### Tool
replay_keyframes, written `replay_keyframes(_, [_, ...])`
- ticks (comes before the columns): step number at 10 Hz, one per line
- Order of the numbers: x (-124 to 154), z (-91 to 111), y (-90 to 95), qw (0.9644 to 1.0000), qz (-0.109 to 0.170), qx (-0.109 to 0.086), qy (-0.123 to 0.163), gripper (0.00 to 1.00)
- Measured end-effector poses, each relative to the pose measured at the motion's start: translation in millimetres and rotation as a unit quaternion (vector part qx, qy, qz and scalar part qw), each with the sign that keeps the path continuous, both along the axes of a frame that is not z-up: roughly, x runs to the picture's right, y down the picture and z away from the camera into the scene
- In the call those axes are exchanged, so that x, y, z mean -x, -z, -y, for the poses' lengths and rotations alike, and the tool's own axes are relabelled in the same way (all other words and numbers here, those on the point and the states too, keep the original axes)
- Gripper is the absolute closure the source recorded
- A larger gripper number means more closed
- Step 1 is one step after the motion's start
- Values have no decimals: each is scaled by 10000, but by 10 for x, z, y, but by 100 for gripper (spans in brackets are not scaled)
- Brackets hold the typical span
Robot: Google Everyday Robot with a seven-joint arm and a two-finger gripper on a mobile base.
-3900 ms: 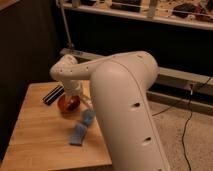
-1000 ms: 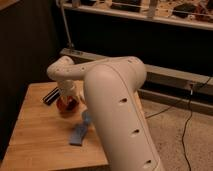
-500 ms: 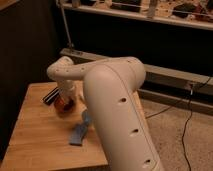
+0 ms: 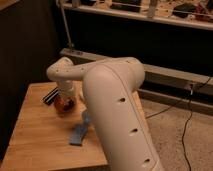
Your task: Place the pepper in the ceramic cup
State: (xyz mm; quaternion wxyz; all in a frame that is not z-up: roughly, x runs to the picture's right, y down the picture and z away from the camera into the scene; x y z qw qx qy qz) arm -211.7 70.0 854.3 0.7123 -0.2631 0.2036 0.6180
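The gripper (image 4: 65, 96) hangs over the bowl (image 4: 64, 105); whether it grasps anything, I cannot tell. The pepper's place and axis cannot be made out. The cup (image 4: 85, 118) peeks beside the arm (image 4: 117, 115). Nothing has shifted since half a second ago.

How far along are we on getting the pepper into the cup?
Done: nothing that shows. The ceramic cup is half hidden behind the arm, so its contents cannot be seen.

In hand: the gripper is down at the orange-brown bowl, where something reddish, possibly the pepper, sits.

Left: lift the pepper, carry it to the cup next to the blue pad, and release it there.
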Motion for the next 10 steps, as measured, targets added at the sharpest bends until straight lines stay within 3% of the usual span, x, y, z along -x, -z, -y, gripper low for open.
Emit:
replay_keyframes(2, [-12, -2, -5, 10000, -27, -7, 5, 75])
replay_keyframes(5, [-26, 37, 16, 10000, -43, -57, -1, 99])
replay_keyframes(10, [-47, 128, 111, 9999, 23, -105, -115, 100])
